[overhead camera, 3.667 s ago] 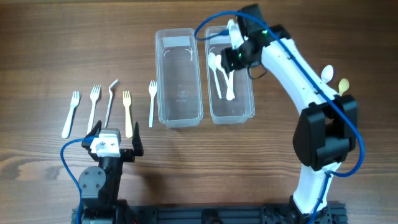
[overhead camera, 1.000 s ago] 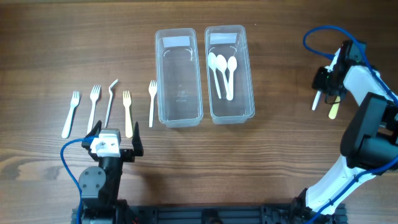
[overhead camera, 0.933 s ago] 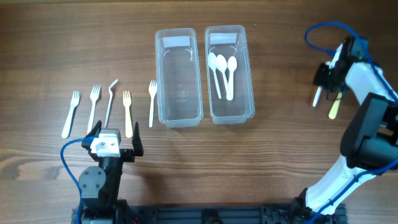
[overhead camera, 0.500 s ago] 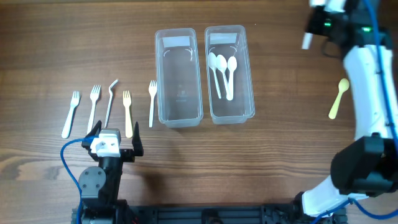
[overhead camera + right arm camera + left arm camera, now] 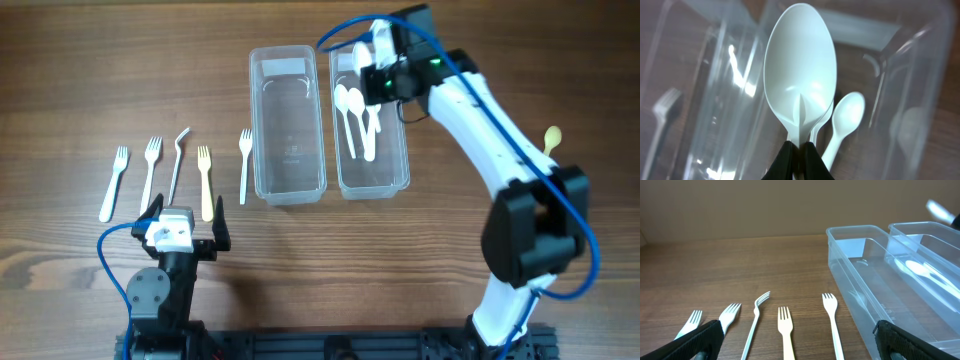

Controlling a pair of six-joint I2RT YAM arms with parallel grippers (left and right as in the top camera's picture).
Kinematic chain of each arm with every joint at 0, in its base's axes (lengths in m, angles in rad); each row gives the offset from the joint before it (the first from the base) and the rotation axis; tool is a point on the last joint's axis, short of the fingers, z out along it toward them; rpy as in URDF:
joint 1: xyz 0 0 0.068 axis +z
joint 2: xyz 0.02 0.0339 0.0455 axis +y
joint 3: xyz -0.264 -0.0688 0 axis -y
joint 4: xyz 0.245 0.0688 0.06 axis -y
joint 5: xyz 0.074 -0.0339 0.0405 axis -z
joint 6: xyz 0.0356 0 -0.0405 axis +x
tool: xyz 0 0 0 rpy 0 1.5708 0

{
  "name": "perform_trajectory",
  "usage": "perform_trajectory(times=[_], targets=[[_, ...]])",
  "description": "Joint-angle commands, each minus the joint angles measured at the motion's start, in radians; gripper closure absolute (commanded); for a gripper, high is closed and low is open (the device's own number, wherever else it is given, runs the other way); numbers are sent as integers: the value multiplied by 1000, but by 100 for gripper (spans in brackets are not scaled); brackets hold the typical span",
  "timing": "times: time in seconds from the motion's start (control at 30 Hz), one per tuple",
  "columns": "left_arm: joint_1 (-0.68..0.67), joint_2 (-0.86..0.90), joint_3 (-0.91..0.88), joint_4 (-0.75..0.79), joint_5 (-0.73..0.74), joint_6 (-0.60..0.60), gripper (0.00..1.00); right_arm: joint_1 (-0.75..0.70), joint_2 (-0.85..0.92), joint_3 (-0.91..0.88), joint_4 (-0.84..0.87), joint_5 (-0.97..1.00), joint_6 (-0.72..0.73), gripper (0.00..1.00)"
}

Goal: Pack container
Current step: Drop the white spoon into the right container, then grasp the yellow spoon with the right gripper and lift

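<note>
Two clear containers stand side by side at the middle back. The left container (image 5: pixel 290 140) (image 5: pixel 867 287) holds nothing. In the right container (image 5: pixel 385 170) (image 5: pixel 935 242) lie several white spoons (image 5: pixel 352 110) (image 5: pixel 844 122). My right gripper (image 5: pixel 374 68) (image 5: pixel 799 149) hangs over the far end of that container, shut on the handle of another white spoon (image 5: pixel 361 54) (image 5: pixel 800 70), bowl pointing away. My left gripper (image 5: pixel 181 236) (image 5: pixel 801 347) rests open near the front edge, with nothing between its fingers. Several forks (image 5: pixel 205 180) (image 5: pixel 785 327) lie in a row ahead of it.
A cream spoon (image 5: pixel 550 138) lies alone on the wood at the far right. The forks run from a short white one (image 5: pixel 113 183) on the left to a white one (image 5: pixel 245 165) next to the left container. One fork (image 5: pixel 177 160) has a bent neck.
My right arm has lifted a white spoon from beside the cream spoon at the far right. It has swung left, over the right container. The left arm has not moved.
</note>
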Motion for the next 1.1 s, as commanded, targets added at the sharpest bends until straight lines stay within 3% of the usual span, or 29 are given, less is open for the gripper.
perform_trajectory(times=[0.0,0.07,0.17,0.47,0.7,0.8,1.07], targets=[[8,-8,-5,3,8,16,0,5,35,-13,-2,21,10,81],[8,-8,-5,3,9,16,0,2,29,-5,4,25,10,53],[8,-8,-5,3,8,16,0,-14,17,34,-4,53,-6,46],[8,-8,-5,3,9,15,0,-176,-158,129,-169,312,19,42],[8,-8,-5,3,8,15,0,-489,-183,109,-387,321,43,43],[8,-8,-5,3,8,15,0,-622,-165,54,-386,311,49,43],[8,-8,-5,3,8,15,0,-791,-93,-93,-319,245,66,44]])
